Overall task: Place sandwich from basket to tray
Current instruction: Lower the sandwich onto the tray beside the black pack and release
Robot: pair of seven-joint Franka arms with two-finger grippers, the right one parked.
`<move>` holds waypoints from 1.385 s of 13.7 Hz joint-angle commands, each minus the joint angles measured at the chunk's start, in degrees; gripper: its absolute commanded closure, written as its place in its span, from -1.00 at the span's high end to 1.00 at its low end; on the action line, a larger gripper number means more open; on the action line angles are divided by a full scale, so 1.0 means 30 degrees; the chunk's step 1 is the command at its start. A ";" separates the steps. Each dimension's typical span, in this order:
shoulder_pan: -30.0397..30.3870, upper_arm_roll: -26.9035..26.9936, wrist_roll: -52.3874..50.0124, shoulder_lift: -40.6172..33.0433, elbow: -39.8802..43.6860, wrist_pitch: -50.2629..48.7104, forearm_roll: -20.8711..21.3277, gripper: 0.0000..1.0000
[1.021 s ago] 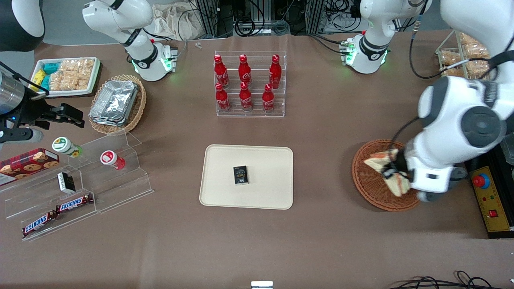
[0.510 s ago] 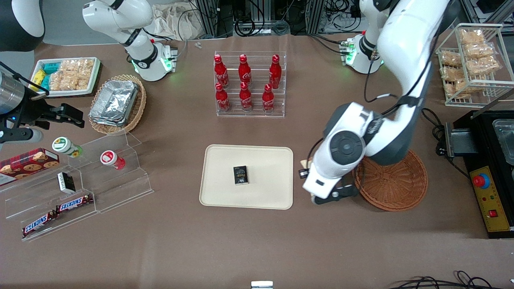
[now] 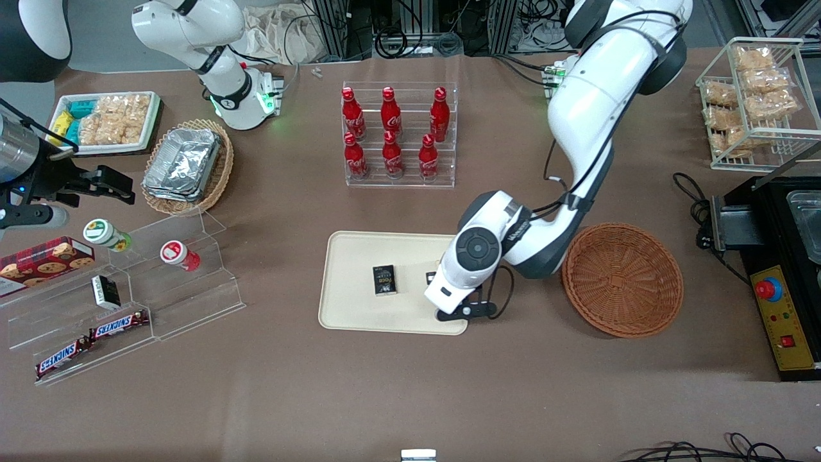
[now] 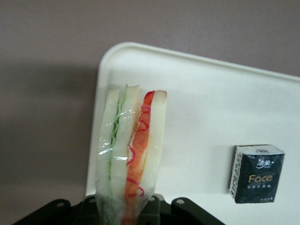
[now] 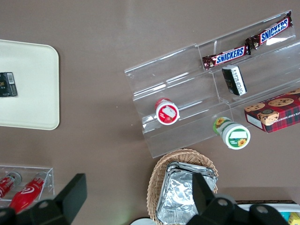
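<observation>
In the left wrist view the sandwich [image 4: 131,150], white bread with green and orange-red filling in clear wrap, stands on edge with my left gripper [image 4: 129,206] shut on it. It hangs over a corner of the cream tray [image 4: 211,108], near the rim. In the front view the gripper [image 3: 449,292] is over the tray [image 3: 359,256] at its edge nearest the basket, and the wrist hides the sandwich. The reddish-brown wicker basket [image 3: 622,279] sits empty toward the working arm's end.
A small black "Face" packet [image 3: 384,280] lies in the tray's middle. A rack of red bottles [image 3: 397,135] stands farther from the front camera. Toward the parked arm's end are an acrylic snack shelf [image 3: 128,301] and a tan basket of foil containers [image 3: 186,163].
My gripper has lifted the sandwich out of the basket and carried it sideways to above the tray's edge. The basket is left empty.
</observation>
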 commanded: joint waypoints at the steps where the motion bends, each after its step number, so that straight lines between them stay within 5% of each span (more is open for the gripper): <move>1: -0.0424 0.0185 0.0249 0.1104 0.0962 0.0439 0.0261 -1.00; 5: -0.0396 0.0185 0.1244 0.1428 0.0933 0.0530 0.0905 -1.00; 6: -0.0396 0.0185 0.1217 0.1399 0.0962 0.0529 0.0905 -0.57; 7: -0.0396 0.0214 0.1246 0.1312 0.0933 0.0529 0.0992 0.69; 8: -0.0396 0.0215 0.1217 0.1137 0.0933 0.0471 0.1109 1.00; 15: 0.0566 0.0595 0.0104 -0.4184 0.0320 -0.3590 0.1169 1.00; 19: 0.3024 0.0742 0.0367 -1.0537 -0.4471 -0.4803 0.1169 1.00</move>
